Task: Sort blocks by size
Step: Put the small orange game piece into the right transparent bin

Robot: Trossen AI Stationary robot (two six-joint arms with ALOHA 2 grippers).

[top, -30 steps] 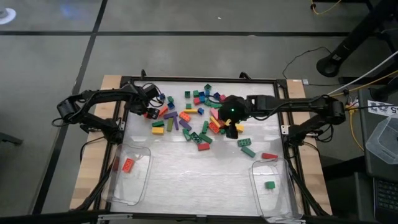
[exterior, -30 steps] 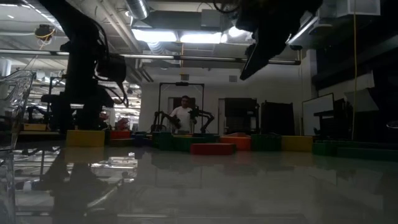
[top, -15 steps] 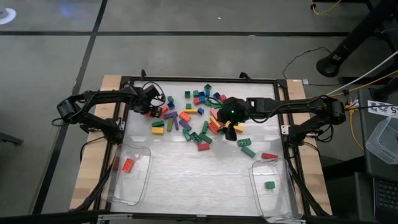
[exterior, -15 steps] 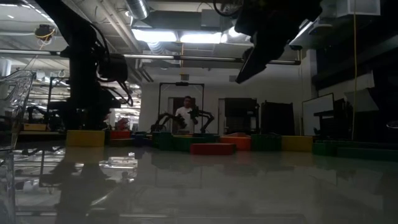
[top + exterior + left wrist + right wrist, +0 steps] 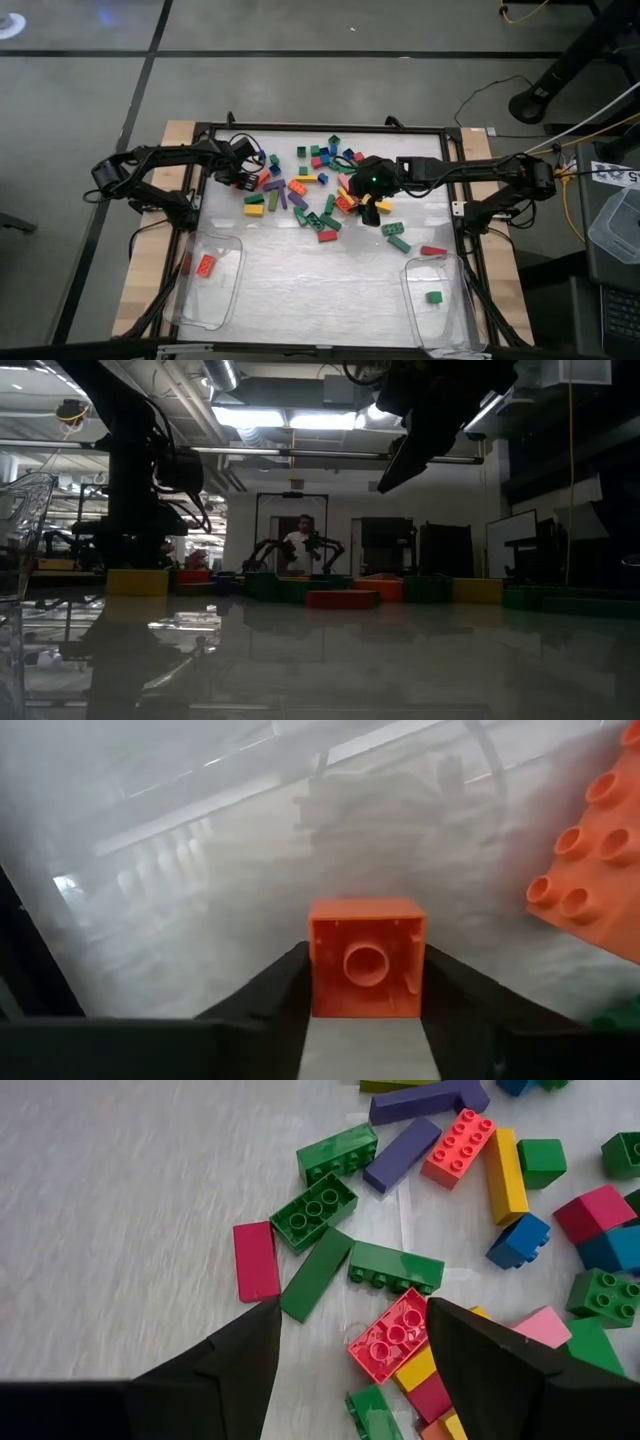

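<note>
We are in the pick phase of the sort. The left gripper (image 5: 365, 1020) sits at the left edge of the scattered pile of small plastic toy bricks (image 5: 318, 195) on the desk (image 5: 300, 270), and its two dark fingers (image 5: 270, 995) stand against both sides of a short, squarish orange plastic brick (image 5: 366, 956); we judge it pinched, though whether the grip is firm we cannot tell. A larger orange studded brick (image 5: 590, 870) lies just beside it.

The right gripper (image 5: 350, 1345) hovers over the right part of the pile with its fingers spread and nothing between them; a red studded brick (image 5: 390, 1335) and a long green brick (image 5: 316, 1273) lie under its opening.

Two clear plastic tubs stand at the near edge: the left tub (image 5: 222, 305) holds an orange-red brick (image 5: 206, 264), the right tub (image 5: 455, 320) a small green brick (image 5: 434, 297).

Next, we think the left arm should lift the squarish brick clear of its neighbours and carry it to the tub for its size. Since the small green one lies in the right tub, a short brick may belong there, well apart from this arm. The right gripper needs to descend on one brick without nudging those touching it.
</note>
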